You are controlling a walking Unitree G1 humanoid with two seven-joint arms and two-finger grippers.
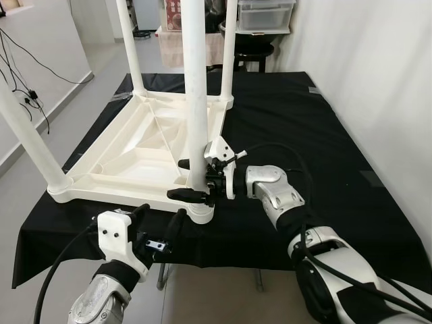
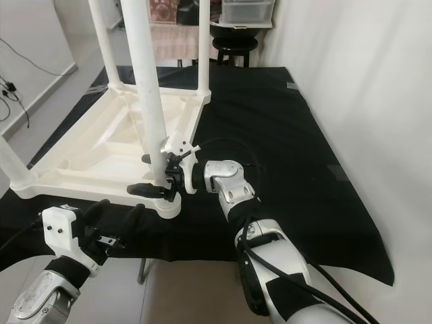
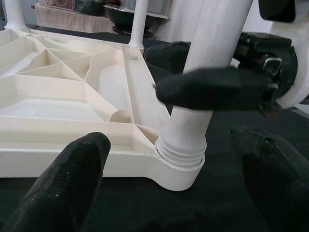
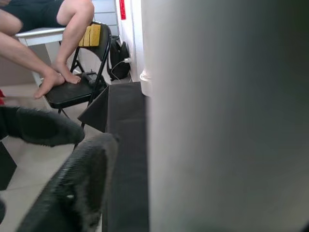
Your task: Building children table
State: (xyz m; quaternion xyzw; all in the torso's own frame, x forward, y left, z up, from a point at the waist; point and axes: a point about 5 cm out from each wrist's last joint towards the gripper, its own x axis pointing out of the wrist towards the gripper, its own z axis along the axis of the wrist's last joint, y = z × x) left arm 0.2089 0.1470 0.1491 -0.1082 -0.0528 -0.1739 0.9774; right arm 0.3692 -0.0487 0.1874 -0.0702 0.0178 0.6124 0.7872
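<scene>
A worktop (image 1: 324,135) draped in black cloth stands before you, with pale floor on its left side and a plain wall on its right.

Nearest you, at the front edge, your left end effector (image 1: 159,226) hovers with its two fingers spread wide and nothing between them, aimed at the front corner of the upturned tabletop.

Just beyond it, the white children's table (image 1: 145,145) lies upside down on the left half of the worktop, ribbed underside up. The front leg (image 1: 196,88) stands upright in its corner socket (image 1: 200,211); in the left wrist view you see a band of thread (image 3: 181,151) still exposed above the socket collar. Your right end effector (image 1: 190,181) reaches in from the right, its fingers on either side of this leg low down; whether they are pressing on it you cannot tell from here.

The step in hand looks like seating this leg. Your next move likely calls for turning it until the thread disappears, perhaps with the left steadying the corner.

Further back, three more legs stand at the other corners. Past the far edge you see a dark stool (image 1: 253,50) and a clear storage box (image 1: 265,13).

No brand or legible writing appears anywhere.
</scene>
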